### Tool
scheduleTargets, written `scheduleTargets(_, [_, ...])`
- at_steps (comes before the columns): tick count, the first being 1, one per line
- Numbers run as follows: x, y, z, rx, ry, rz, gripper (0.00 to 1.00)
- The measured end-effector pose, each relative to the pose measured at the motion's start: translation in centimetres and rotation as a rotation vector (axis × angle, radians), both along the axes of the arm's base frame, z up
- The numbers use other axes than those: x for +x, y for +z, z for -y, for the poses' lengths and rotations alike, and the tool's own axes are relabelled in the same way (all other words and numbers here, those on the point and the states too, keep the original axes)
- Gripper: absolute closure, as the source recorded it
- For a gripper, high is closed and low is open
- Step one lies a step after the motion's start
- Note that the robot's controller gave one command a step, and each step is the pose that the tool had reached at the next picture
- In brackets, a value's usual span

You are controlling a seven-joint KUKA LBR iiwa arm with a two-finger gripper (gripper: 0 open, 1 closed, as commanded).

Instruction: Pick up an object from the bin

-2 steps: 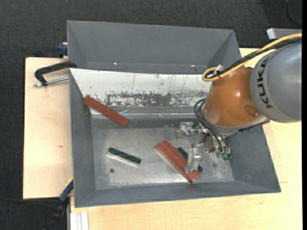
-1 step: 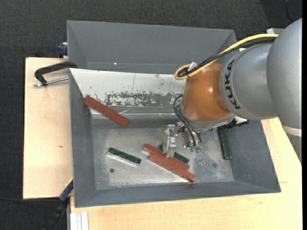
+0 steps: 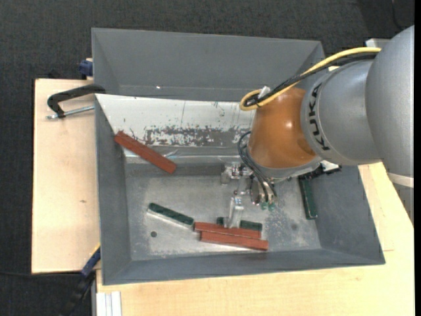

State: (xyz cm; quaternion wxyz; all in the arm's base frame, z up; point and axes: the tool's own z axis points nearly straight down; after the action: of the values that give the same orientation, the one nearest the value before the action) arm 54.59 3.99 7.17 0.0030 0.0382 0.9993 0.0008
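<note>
Camera view, from above. The grey metal bin [image 3: 112, 196] holds a few loose bars on its floor and sloping walls. The arm [image 3: 368, 104] enters from the right, carrying an orange cover [image 3: 279, 133] at its wrist and a yellow cable [image 3: 316, 68] looped over it. The gripper [image 3: 247, 206] hangs low over the middle of the floor, somewhat right of centre; whether it is spread or pressed together cannot be told, and nothing can be seen pinched in it. Just near of it lies a short dark green block [image 3: 250, 225], touching or just beside two long red-brown bars [image 3: 230, 236] that lie side by side along the near part of the floor. To their left, a dark green bar [image 3: 170, 214] lies at a slant, its right end close to them. A single red-brown bar [image 3: 145, 152] leans on the far left slope, well apart. A dark green strip [image 3: 309, 198] lies against the right wall, beneath the arm.
</note>
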Motion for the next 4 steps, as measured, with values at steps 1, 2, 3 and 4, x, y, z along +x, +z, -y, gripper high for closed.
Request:
scheduleTargets(1, [0.0,0.0,0.0,0.0,0.0,-0.001,0.0])
scheduleTargets(2, [-2.7,0.0,-2.7,0.0,-0.049,-0.004,0.0])
scheduleTargets(3, [-4.6,-0.1,-5.0,0.002,-0.038,-0.008,0.0])
scheduleTargets(4, [-4.8,-0.1,-5.1,0.0,-0.126,-0.005,0.0])
